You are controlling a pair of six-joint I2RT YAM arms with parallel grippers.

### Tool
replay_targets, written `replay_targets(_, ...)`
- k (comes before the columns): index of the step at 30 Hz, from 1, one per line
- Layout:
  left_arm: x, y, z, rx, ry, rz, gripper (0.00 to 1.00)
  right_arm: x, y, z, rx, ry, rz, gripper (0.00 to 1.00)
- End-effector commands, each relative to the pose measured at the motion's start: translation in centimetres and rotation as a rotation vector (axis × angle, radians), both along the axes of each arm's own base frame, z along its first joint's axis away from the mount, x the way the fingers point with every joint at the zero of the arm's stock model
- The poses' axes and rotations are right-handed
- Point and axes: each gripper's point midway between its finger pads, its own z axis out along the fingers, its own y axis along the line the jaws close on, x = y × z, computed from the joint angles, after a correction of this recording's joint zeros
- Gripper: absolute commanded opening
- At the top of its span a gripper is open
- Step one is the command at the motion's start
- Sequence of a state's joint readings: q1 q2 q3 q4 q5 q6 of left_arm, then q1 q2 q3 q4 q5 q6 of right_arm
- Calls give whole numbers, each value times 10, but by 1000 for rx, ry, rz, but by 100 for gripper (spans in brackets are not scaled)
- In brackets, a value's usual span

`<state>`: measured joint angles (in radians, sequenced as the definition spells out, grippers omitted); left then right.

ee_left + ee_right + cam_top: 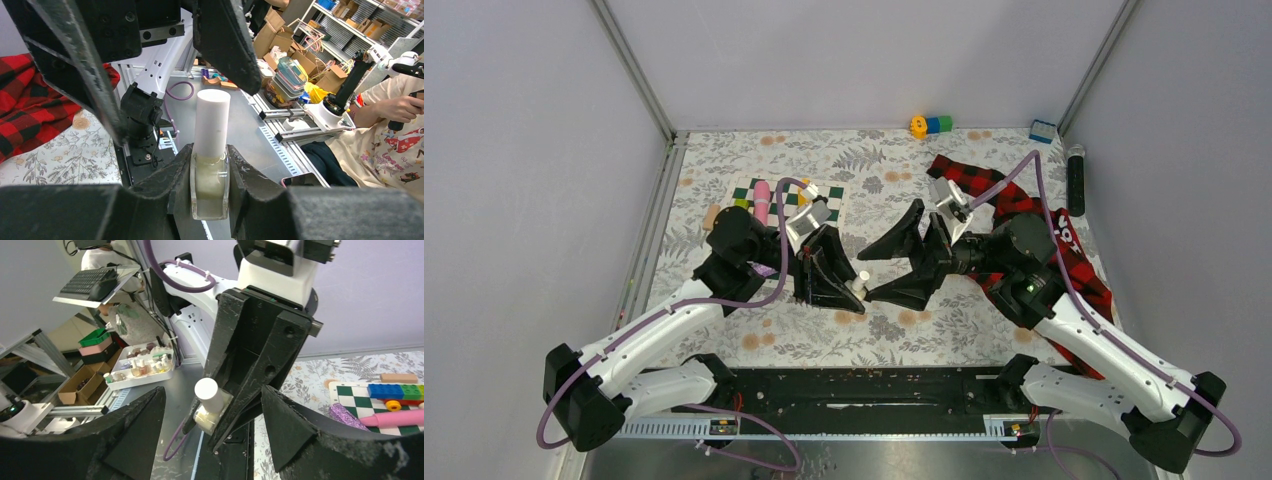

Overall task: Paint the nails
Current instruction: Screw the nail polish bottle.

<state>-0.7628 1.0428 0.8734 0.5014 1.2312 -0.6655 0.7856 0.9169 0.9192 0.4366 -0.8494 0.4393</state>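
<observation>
My left gripper (pixel 856 295) is shut on a small glass nail polish bottle (pixel 210 182) with a white cap (pixel 212 122), holding it tilted above the table. My right gripper (pixel 867 275) is open, its two black fingers either side of the cap without touching it; in the right wrist view (pixel 212 390) the cap (pixel 206 390) sits between the fingertips. The red-and-black plaid sleeve (pixel 984 185) lies at the right, partly under my right arm. The dummy hand and its nails are hidden.
A green checkered board (pixel 836 203) with a pink tube (pixel 762 200) and small toys lies at the back left. Toy blocks (pixel 931 125) and a blue piece (pixel 1042 130) lie at the back wall. A black cylinder (pixel 1076 180) lies at the right wall.
</observation>
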Motion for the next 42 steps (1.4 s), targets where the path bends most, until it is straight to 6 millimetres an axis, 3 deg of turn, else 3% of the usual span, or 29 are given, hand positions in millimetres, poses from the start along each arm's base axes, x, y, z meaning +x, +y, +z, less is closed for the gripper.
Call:
replay_targets(1, -7, 4, 8, -48, -61, -30, 0, -19, 0, 28, 67, -70, 74, 76)
replay_targets(23, -1, 0, 8, -63, -54, 20, 0, -21, 10, 19, 22, -38, 106, 54)
replay_targets(35, 6, -3, 11, -85, -49, 74, 0, -21, 15, 12, -11, -27, 113, 34)
replay_targets(42, 14, -2, 13, -102, -49, 128, 0, -19, 16, 8, -25, -17, 101, 12)
